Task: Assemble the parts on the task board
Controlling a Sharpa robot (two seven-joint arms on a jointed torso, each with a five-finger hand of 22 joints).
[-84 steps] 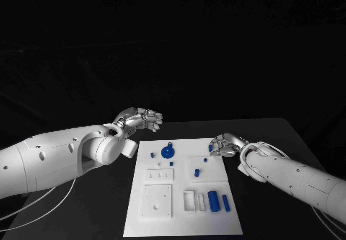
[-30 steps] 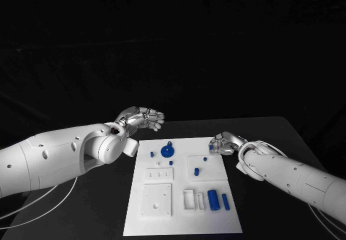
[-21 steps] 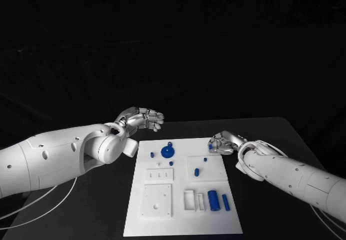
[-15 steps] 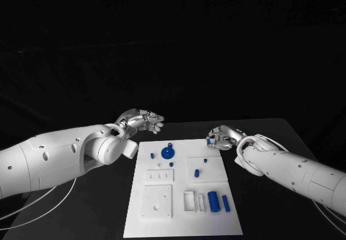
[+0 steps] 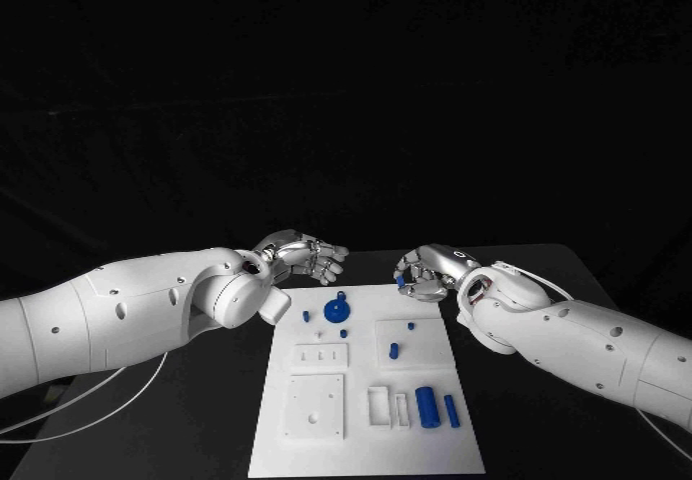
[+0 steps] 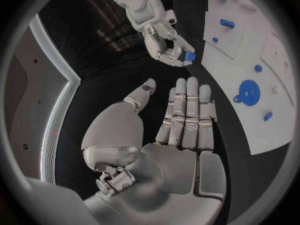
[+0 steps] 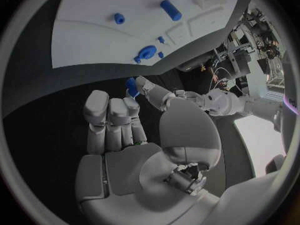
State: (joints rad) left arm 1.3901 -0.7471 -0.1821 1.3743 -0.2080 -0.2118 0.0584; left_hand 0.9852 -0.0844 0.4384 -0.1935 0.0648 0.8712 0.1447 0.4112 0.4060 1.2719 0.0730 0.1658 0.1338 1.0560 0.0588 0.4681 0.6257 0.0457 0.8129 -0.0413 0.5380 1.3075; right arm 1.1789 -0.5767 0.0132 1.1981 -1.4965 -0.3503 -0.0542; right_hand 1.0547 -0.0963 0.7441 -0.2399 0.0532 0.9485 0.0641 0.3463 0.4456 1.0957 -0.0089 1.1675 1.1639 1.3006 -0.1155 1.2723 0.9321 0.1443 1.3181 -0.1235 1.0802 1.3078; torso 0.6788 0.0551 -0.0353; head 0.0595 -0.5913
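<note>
Silver right hand (image 5: 428, 272) pinches a small blue plastic part (image 6: 187, 58) at its fingertips, lifted just past the far edge of the white task board (image 5: 346, 440) | silver left hand (image 5: 307, 259) facing it, near, fingers curled in, holding nothing | round blue disc part (image 5: 336, 310) on board below, between both hands

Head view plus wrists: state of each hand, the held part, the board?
right hand: raised beyond the board's far edge, fingers pinching a small blue part
left hand: fingers curled in, holding nothing
task board: flat on the table, several blue parts on it
round blue part: lying on the board
</note>
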